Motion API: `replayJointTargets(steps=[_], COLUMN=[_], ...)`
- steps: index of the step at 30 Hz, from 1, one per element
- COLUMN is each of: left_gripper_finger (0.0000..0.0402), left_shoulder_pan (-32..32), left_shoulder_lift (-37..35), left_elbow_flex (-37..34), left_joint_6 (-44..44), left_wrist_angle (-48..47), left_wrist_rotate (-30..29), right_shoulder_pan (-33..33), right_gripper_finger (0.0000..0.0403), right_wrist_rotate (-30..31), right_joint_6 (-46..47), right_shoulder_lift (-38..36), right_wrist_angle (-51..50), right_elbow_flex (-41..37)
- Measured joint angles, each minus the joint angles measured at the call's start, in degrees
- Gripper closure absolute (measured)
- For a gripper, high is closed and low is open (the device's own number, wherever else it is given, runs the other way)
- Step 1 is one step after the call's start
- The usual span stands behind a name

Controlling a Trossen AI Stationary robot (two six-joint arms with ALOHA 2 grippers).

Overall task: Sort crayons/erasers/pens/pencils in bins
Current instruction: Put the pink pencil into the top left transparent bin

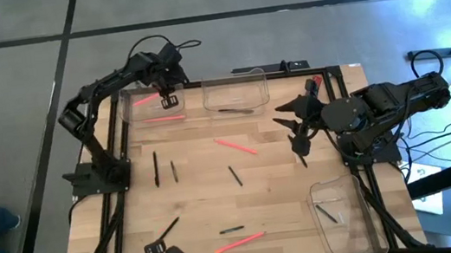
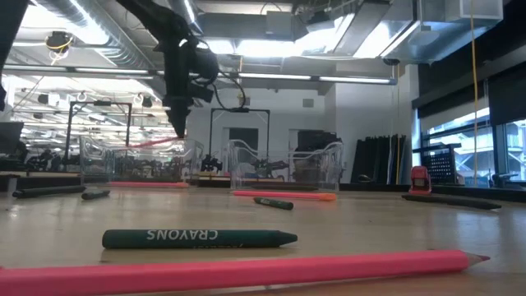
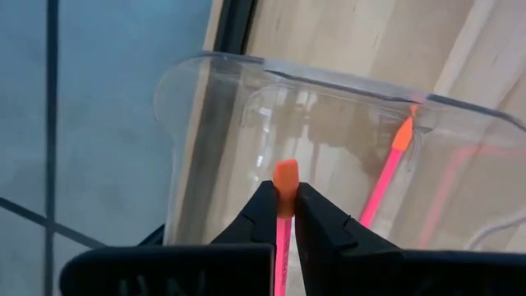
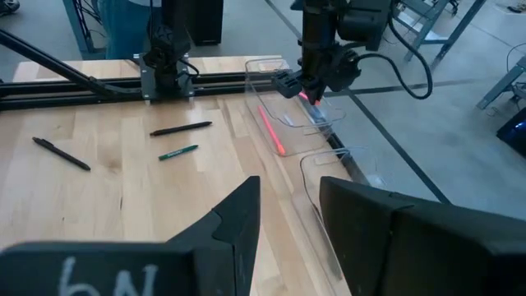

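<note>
Pink pencil over the far-left bin, ready to drop.

Near edge of the high view: loose sticks lie on the table (image 1: 200, 201), a pen (image 1: 155, 168) at centre left among them. Mid right, the right gripper (image 1: 300, 133) waits, jaws part open, holding nothing. Upper left, the left gripper (image 1: 167, 94) pinches a pink pencil (image 3: 283, 215) narrowly, hanging over the far-left bin (image 1: 129, 113), where another pink pencil (image 1: 161, 117) already lies. We judge the release should come with the pencil well inside the rim, so that it falls flat rather than tipping out over the wall.
</note>
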Motion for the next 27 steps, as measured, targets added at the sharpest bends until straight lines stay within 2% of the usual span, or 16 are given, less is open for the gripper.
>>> replayJointTargets(steps=[14, 23, 27], left_gripper_finger=[0.0388, 0.0387, 0.037], left_shoulder_pan=[0.7, 0.9, 1.1], left_shoulder_lift=[8.4, 9.3, 9.3], left_elbow_flex=[0.0, 0.0, 0.0], left_joint_6=[1.8, 1.9, 1.9], left_wrist_angle=[1.7, 1.7, 1.7], left_wrist_rotate=[3.7, 3.6, 3.6], right_shoulder_pan=[0.0, 0.0, 0.0], right_gripper_finger=[0.0273, 0.0273, 0.0273], right_wrist_rotate=[0.0, 0.0, 0.0], right_joint_6=[0.4, 0.4, 0.3], right_shoulder_lift=[0.0, 0.0, 0.0], right_wrist_angle=[0.0, 1.8, 1.9], right_elbow_flex=[0.0, 0.0, 0.0])
